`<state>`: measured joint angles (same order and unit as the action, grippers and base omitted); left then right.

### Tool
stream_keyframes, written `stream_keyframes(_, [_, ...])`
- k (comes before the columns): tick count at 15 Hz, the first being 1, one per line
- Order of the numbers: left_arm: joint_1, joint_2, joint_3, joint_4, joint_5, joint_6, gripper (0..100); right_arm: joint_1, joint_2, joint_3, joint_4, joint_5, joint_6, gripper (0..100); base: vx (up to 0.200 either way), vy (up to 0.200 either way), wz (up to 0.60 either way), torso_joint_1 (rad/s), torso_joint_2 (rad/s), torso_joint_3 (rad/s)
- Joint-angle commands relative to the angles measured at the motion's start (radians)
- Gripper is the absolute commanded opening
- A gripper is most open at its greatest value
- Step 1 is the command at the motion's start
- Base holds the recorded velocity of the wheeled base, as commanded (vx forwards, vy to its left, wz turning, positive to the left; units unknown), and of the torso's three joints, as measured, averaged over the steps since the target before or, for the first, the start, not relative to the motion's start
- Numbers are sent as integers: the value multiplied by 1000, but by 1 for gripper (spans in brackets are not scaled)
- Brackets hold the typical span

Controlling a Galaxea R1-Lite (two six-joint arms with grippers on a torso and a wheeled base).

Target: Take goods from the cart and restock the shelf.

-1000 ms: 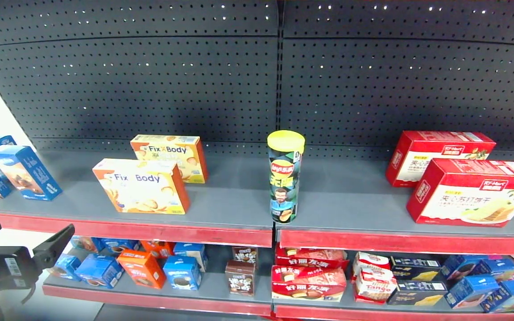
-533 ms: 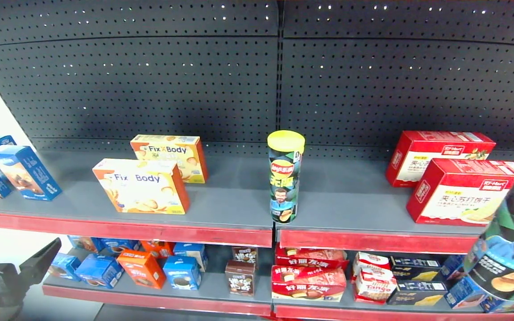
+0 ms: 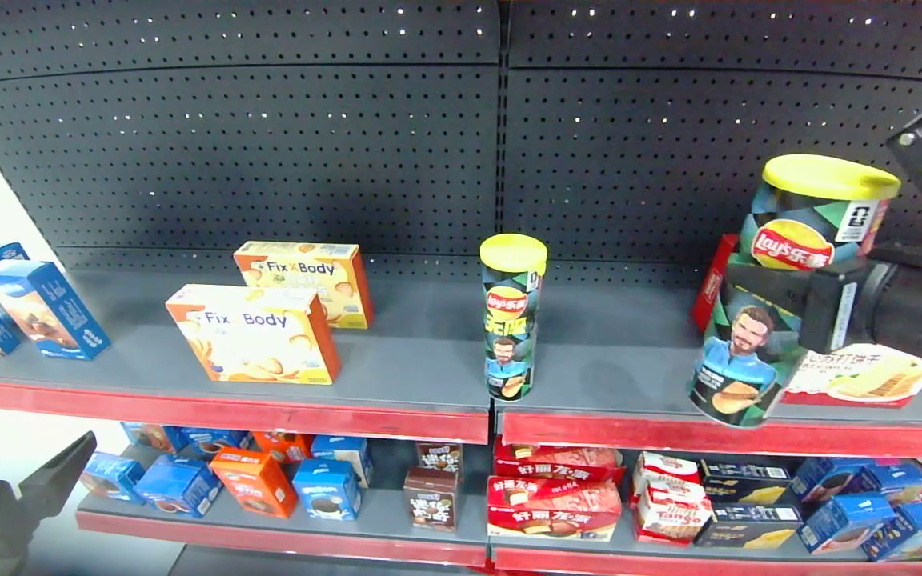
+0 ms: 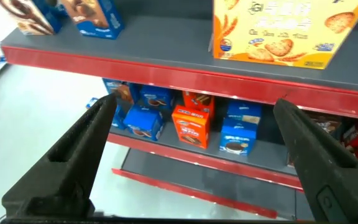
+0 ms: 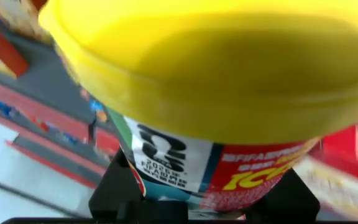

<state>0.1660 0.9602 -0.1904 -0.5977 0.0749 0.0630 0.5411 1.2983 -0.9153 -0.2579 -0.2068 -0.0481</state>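
- Two chip cans with yellow lids show in the head view. The standing can (image 3: 512,316) is upright at the centre of the frame, near the front edge of the upper shelf (image 3: 421,360).
- The held can (image 3: 797,240) is at the right of the frame, tilted so that its lid leans to the right. Its base is low over the shelf's red front lip, and I cannot tell whether it touches the shelf.
- The right gripper (image 3: 773,292) is clamped round the held can's middle, with one black finger crossing the printed side. In the right wrist view the can's yellow lid (image 5: 185,74) is at the top and the gripper (image 5: 204,199) hugs the body below it.
- The left gripper (image 3: 21,496) sits in the lower left corner of the head view, holding nothing. The left wrist view shows its two black fingers spread wide (image 4: 194,162).
- Two orange boxes (image 3: 257,332) stand left of centre on the upper shelf, one behind the other.
- Blue boxes (image 3: 45,308) stand at the far left.
- A red box (image 3: 869,372) at the right is partly hidden behind the held can.
- The lower shelf (image 3: 269,540) carries small blue, orange and red packs.
- A dark pegboard (image 3: 269,160) backs the shelves.
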Motion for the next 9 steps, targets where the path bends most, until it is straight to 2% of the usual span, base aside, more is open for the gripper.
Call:
stream_keyframes(1, [12,6,-3,-1,-12,0,100,-53,139,-43,-80,47,-13,0,0,0,0,0,0,0])
stream_keyframes(3, [20,11,-3,-1,-26,0,100,-70,223,-57,-193,124,-13,0,0,0,0,0,0,0])
stream_keyframes(4, [20,11,-4,-1,-26,0,100,-72,226,-59,-198,129,-13,0,0,0,0,0,0,0])
stream_keyframes(5, [24,11,-3,1,-27,0,100,-90,265,-77,-244,187,-13,0,0,0,0,0,0,0])
stream_keyframes(6, [35,11,-1,1,-33,0,100,-124,317,-120,-258,271,-12,0,0,0,0,0,0,0])
stream_keyframes(8, [46,11,0,1,-35,0,100,-144,343,-143,-258,322,-10,0,0,0,0,0,0,0])
stream_keyframes(9, [58,11,0,1,-38,-2,100,-176,383,-180,-258,389,-10,0,0,0,0,0,0,0])
